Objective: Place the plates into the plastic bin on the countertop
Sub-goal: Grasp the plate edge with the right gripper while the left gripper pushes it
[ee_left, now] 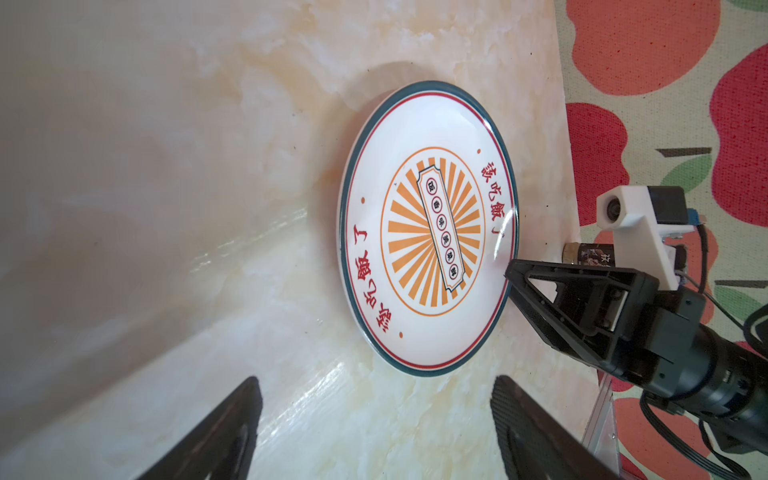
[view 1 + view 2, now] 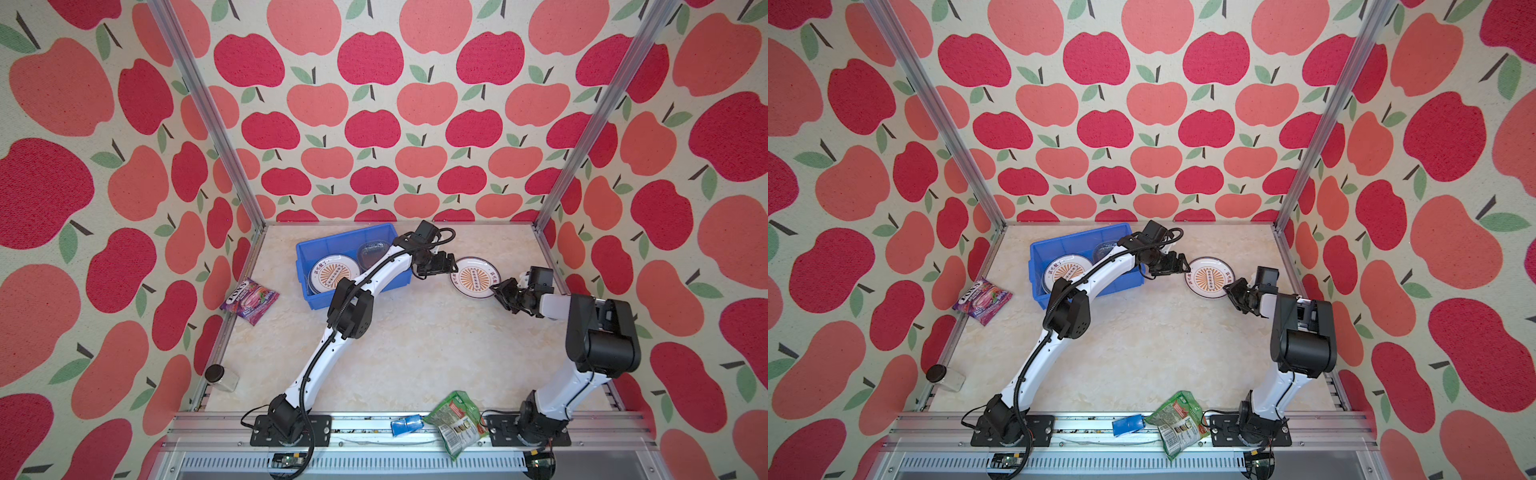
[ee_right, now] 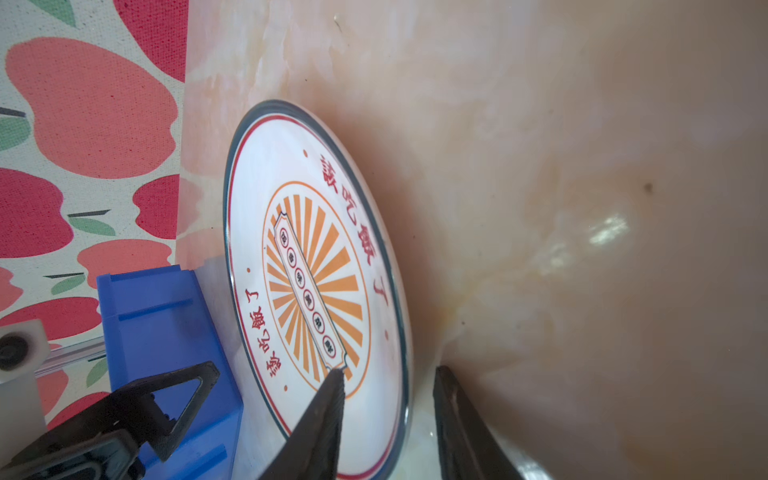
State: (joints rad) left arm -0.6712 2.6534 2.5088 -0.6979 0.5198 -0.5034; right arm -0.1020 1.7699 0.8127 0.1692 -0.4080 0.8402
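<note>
We judge the plate [image 3: 291,187] stiff, slick, breakable, best pinched at the rim between the right claw's [image 3: 388,374] jaws (clamped or not, we cannot tell); the left claw [image 1: 376,380] gapes, plate just ahead.

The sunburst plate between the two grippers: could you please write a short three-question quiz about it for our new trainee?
1. True or false: the sunburst plate between the grippers is inside the blue bin.
2. Fill in: the jaws of the left gripper stand ___.
3. Which gripper has one finger over that plate and the other outside its rim? A. left gripper B. right gripper C. neither
Key: 1 false, it is on the countertop, outside the bin; 2 open; 3 B.
</note>
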